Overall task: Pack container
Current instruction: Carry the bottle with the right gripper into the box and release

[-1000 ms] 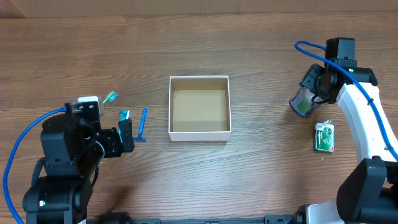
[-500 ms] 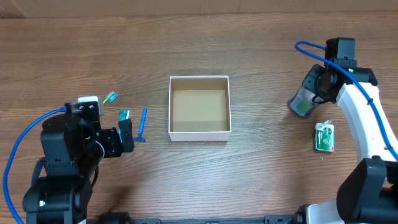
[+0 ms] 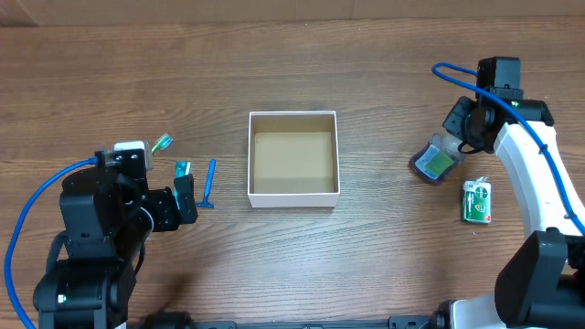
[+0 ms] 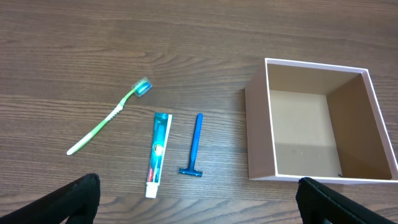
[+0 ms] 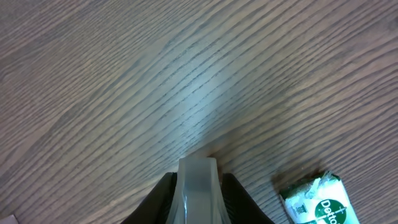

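The container (image 3: 293, 196) is a square white box with a tan inside, at the table's middle; it also shows in the left wrist view (image 4: 261, 130). My right gripper (image 3: 454, 137) is shut on a small translucent bottle (image 3: 431, 163) with a purple-green label, held tilted right of the box; in the right wrist view the bottle (image 5: 198, 186) sits between the fingers. A green soap packet (image 3: 476, 201) lies near it (image 5: 317, 202). My left gripper (image 3: 183, 196) is open, left of the box, near a blue razor (image 4: 194, 146), a toothpaste tube (image 4: 158, 154) and a green toothbrush (image 4: 109, 118).
The blue razor (image 3: 211, 183), the toothpaste (image 3: 182, 169) and the toothbrush (image 3: 163, 143) lie on the wooden table between the left arm and the box. Blue cables run along both arms.
The right gripper has tilted the bottle, and the bottle has swung down and to the left toward the box. The left arm has not moved.
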### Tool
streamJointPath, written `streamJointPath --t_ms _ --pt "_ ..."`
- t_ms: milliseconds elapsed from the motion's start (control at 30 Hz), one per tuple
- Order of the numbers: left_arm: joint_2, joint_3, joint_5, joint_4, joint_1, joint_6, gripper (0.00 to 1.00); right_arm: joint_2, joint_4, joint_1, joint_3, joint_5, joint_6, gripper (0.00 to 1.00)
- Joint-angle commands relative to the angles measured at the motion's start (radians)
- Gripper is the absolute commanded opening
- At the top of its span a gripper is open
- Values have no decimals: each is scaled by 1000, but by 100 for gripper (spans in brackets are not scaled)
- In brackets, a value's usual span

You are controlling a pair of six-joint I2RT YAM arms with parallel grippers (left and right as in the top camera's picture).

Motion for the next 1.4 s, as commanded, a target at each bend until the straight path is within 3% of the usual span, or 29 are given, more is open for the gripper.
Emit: streamJointPath --t_ms 0,233,500,667,833,1367 --pt "-1 24 7 1 5 -14 100 -55 -13 2 32 11 -45 9" --pt "-1 24 8 0 5 -14 100 -164 -83 78 122 -8 -133 4" --pt "-1 24 8 0 5 -14 100 -263 -19 430 175 0 -160 4" --pt "-1 24 8 0 5 -14 100 -243 85 669 174 113 -160 4" --pt "-1 24 8 0 5 -14 100 -176 174 817 174 168 -158 4" --pt "-1 24 11 -2 5 -14 100 130 441 840 174 196 -95 4"
